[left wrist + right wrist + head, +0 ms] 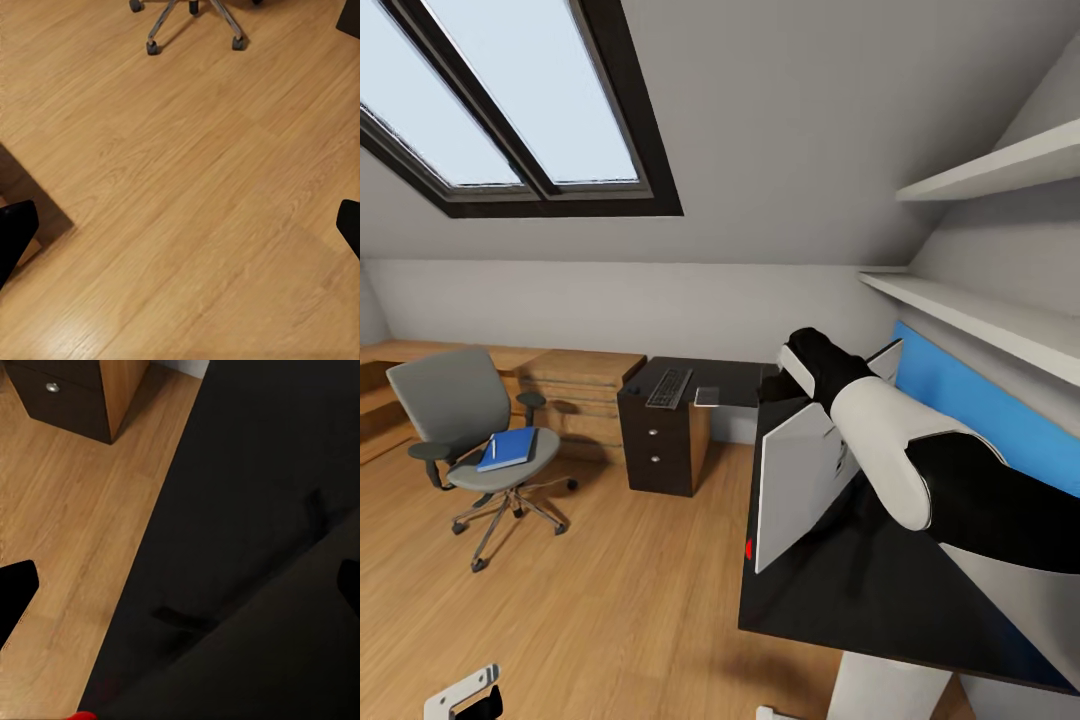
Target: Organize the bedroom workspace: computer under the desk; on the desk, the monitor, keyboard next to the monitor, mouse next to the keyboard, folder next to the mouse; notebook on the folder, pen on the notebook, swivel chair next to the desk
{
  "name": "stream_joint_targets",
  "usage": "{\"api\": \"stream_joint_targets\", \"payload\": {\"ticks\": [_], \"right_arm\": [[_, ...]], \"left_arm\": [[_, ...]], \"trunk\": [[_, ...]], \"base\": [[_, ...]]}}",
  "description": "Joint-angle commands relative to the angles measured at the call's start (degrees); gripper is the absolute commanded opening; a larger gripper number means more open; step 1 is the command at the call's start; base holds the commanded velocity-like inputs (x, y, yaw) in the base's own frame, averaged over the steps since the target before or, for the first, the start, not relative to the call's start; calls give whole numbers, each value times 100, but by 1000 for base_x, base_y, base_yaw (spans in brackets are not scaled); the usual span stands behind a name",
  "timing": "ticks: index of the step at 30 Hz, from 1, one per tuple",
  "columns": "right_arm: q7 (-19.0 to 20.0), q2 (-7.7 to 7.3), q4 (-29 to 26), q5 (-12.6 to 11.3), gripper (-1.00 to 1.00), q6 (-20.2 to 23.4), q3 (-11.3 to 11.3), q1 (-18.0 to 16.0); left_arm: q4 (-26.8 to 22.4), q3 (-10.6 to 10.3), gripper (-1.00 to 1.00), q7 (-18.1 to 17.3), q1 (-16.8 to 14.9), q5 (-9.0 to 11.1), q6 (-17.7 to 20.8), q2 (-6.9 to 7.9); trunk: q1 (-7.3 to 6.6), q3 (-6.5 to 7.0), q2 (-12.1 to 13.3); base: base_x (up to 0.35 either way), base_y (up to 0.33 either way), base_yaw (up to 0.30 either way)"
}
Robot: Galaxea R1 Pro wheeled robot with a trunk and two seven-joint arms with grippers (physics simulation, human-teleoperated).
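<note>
The right pincer reaches over the top edge of the monitor, its fingertips set wide on either side of the dark screen; whether they actually press the panel I cannot tell. The monitor stands on the black worktop, tilted, so that item looks nearly settled. The left pincer hangs spread and empty above the wood floor.

Further along the worktop, above the drawer unit, lies the keyboard, well apart from the monitor and still to be brought beside it. The blue folder rests on the swivel chair, which stands well away from the worktop. Moving the folder, stacking onto it and positioning the chair all look undone.
</note>
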Motion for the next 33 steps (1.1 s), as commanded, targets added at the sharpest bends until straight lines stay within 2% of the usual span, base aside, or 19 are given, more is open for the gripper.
{"api": "stream_joint_targets", "payload": {"ticks": [1,4,13,14,15,18,23,25,28,31,33], "right_arm": [[4,1,-11,-27,100,22,25,-4],[31,1,-46,-32,100,15,22,-4],[43,1,-775,-36,100,-5,-23,-4],[10,1,-1246,-18,100,-58,-40,1],[-11,1,-1399,-13,100,-83,-47,5],[-263,1,-2319,-1,100,-187,-110,28],[-768,1,-2999,-11,100,-253,-389,38],[-960,1,-3355,-13,100,-303,-563,69],[-1167,1,-3959,-11,100,-379,-730,362],[-1285,1,-4360,-11,100,-405,-820,597],[-1386,-77,-4784,-13,100,-434,-950,822]], "left_arm": [[-13,-8,100,24,2,59,26,2],[-11,-8,100,26,2,62,26,1],[43,-18,100,34,2,63,26,-5],[214,-45,100,38,2,56,21,-16],[263,-50,100,37,2,55,20,-18],[426,-63,100,34,2,52,18,-18],[495,-67,100,27,2,55,-28,-16],[525,-67,100,26,2,57,-169,-20],[676,-72,100,24,2,55,-575,-27],[778,-77,100,24,2,53,-803,-30],[837,-112,100,24,2,52,-934,-32]], "trunk": [[2,-8,-7],[2,-8,-7],[2,-8,-7],[2,-8,-7],[2,-8,-7],[2,-8,-7],[2,-8,-7],[2,-8,-7],[2,-8,-7],[2,-8,-7],[2,-8,-7]], "base": [[-20,0,0],[-40,0,0],[-9,0,0],[-1,0,0],[0,0,0],[0,0,0],[0,0,0],[0,0,0],[0,0,0],[0,0,0],[0,0,0]]}}
